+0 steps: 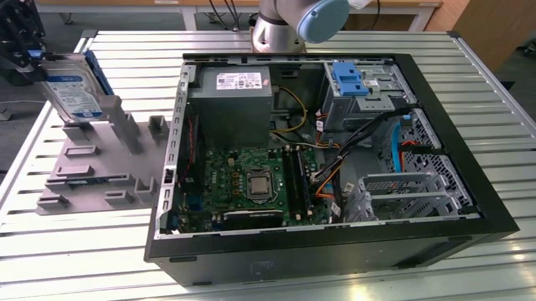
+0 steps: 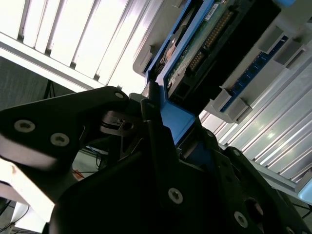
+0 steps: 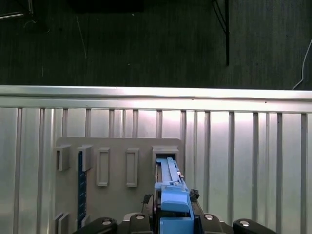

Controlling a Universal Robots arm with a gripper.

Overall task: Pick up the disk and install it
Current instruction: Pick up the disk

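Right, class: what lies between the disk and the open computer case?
In the exterior view, the grey rack's upright posts and a strip of slatted table separate the disk from the computer case.

There was one disk, a silver hard drive in a blue bracket, and one gripper. There was one grey slotted holder and one slatted metal table. One open computer case held one green motherboard with one processor socket, one grey power supply, one blue plastic latch and one perforated metal cage. One robot arm base was counted.
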